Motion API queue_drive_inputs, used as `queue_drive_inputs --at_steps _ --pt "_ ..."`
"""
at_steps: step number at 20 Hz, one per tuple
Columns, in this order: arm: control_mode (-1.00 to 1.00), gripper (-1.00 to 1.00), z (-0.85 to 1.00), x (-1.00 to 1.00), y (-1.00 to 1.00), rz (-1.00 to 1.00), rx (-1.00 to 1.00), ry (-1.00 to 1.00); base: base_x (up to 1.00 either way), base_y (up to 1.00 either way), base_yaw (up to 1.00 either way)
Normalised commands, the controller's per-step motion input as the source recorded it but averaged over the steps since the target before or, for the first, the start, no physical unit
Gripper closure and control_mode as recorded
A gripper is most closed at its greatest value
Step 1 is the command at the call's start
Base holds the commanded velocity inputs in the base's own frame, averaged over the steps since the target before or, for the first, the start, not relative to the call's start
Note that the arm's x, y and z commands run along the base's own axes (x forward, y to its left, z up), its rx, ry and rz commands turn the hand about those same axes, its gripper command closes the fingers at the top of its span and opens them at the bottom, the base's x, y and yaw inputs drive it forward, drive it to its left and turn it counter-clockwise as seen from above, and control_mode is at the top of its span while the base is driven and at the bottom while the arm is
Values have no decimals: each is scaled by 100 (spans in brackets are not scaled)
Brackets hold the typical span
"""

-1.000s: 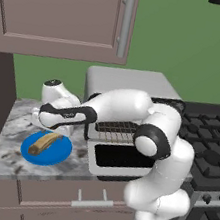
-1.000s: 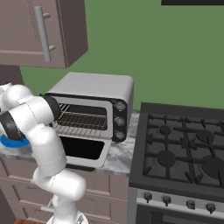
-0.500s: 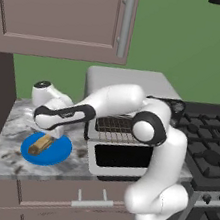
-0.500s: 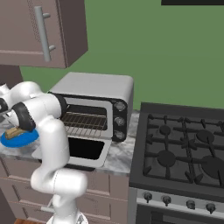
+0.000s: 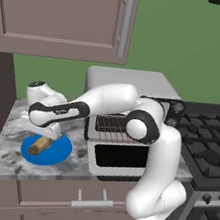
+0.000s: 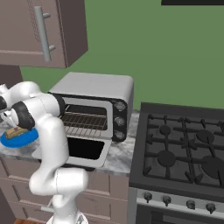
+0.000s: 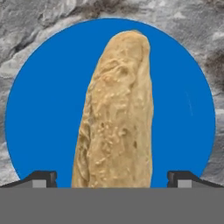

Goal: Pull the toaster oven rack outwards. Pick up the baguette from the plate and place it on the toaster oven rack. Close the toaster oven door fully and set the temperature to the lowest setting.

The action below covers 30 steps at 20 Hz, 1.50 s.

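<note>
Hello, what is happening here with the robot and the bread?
The robot arm reaches over the blue plate, its open gripper straddling the baguette, which lies on the plate, not yet grasped. The toaster oven stands beside it with its door folded down and the rack pulled partly out, with nothing on it.

One baguette (image 7: pixel 116 113), one plate (image 7: pixel 39 109), one toaster oven (image 6: pixel 98 103), one rack (image 6: pixel 83 120), three oven knobs (image 6: pixel 119 120).
</note>
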Motion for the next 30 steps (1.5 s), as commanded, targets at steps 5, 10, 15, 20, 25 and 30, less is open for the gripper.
queue_drive_inputs --at_steps 5,10,15,20,25,30 --pt "-100 -100 -37 -7 -22 -1 0 11 0 0 0" --pt "-100 -100 -21 0 0 0 -3 7 0 0 0" --pt "-100 -100 -2 0 1 0 0 0 0 0 0" --pt "-100 100 -1 0 4 0 0 0 0 0 0" --pt "-100 100 -2 0 0 0 1 -7 0 0 0" --pt "-100 100 39 -30 -19 -10 0 -6 0 0 0"
